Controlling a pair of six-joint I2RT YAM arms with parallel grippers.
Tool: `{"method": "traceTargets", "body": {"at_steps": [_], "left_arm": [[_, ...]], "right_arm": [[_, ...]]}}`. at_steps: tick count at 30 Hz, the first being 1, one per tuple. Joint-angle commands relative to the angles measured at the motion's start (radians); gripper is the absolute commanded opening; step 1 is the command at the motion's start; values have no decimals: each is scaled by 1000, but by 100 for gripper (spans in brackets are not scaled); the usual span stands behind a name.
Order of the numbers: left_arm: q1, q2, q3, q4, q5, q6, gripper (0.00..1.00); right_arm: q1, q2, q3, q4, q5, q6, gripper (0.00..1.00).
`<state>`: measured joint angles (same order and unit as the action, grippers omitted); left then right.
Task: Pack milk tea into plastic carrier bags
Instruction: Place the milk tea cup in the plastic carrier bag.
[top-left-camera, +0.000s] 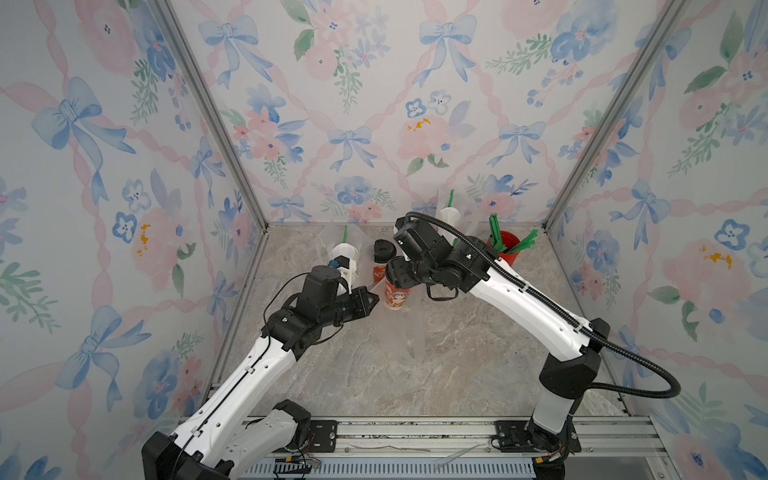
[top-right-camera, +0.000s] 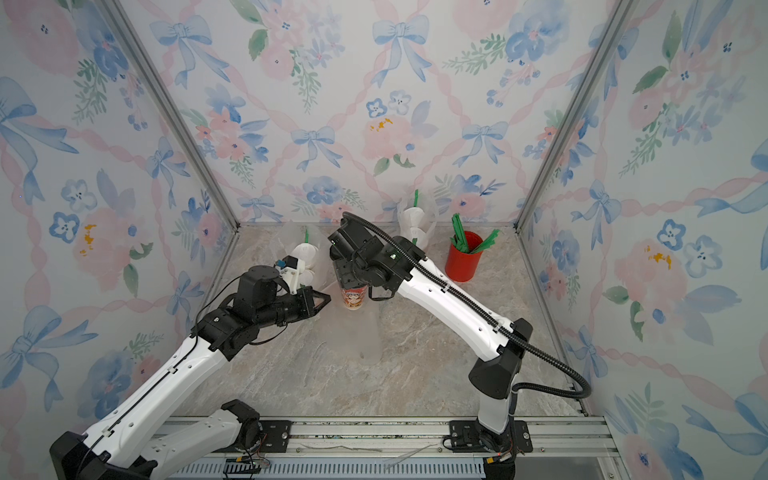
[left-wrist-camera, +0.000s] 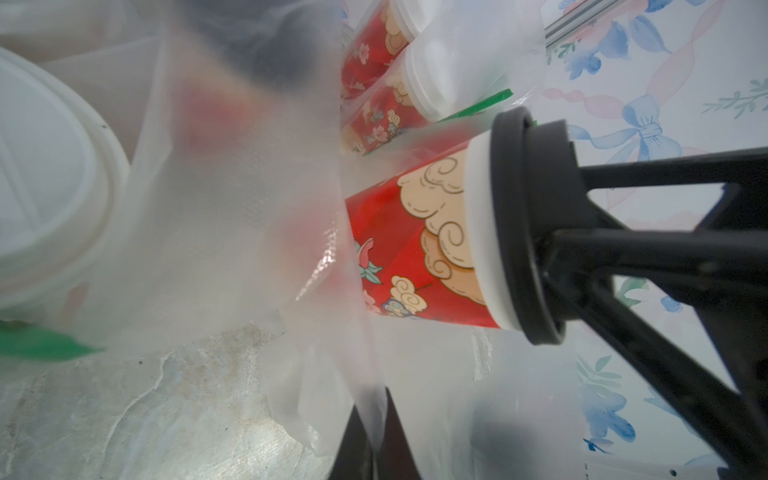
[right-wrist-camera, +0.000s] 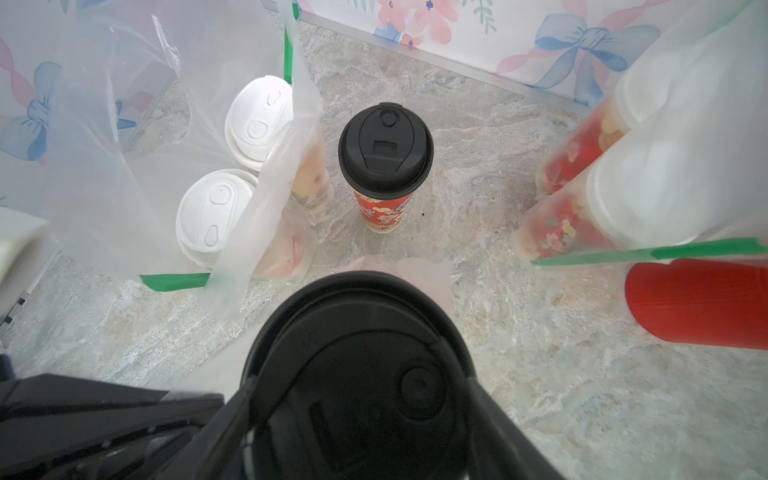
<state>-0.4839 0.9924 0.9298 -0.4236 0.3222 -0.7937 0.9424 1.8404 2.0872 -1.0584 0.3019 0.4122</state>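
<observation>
A red printed milk tea cup with a black lid (top-left-camera: 397, 297) (top-right-camera: 355, 297) is held in the air over mid-table. My right gripper (right-wrist-camera: 357, 415) is shut on its lid (left-wrist-camera: 523, 224) from above. The cup's lower half shows only through the film of a clear plastic carrier bag (left-wrist-camera: 249, 249), which trails toward the table's front (top-left-camera: 409, 336). My left gripper (left-wrist-camera: 376, 432) (top-left-camera: 376, 298) is shut on that bag's edge, just left of the cup. A second black-lidded milk tea cup (right-wrist-camera: 384, 166) (top-left-camera: 381, 259) stands free behind it.
A clear bag with two white-lidded cups (right-wrist-camera: 232, 166) (top-left-camera: 347, 253) stands at the back left. Another such bag (right-wrist-camera: 623, 166) (top-right-camera: 413, 220) is at the back wall. A plain red cup of green straws (top-left-camera: 505, 247) (right-wrist-camera: 698, 303) stands at the back right.
</observation>
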Motion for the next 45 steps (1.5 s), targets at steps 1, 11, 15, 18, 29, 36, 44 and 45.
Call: {"method": "traceTargets", "body": {"at_steps": [1,11,15,18,29,36,44,45], "left_arm": [[5,-22,7,5,-3,16,1],[5,-44,27,6,2,14,0],[7,-51,43,5,13,16,0],[7,-57,50,5,16,19,0],[16,-75,23,-2,23,24,0],[24,-40,1,-53,-8,71,0],[27,7,-13,-77,6,92,2],[28,8,-11,-80,6,93,2]], "right_arm": [[-8,27,-39,34,3,16,44],[-29,46,-144,91,-4,30,42],[-34,50,-162,94,-6,31,41],[-38,51,-180,98,-5,33,41],[-45,49,-261,109,27,51,43],[-42,45,-275,121,10,75,61],[-23,28,-193,73,8,80,79],[-23,25,-184,68,8,80,79]]}}
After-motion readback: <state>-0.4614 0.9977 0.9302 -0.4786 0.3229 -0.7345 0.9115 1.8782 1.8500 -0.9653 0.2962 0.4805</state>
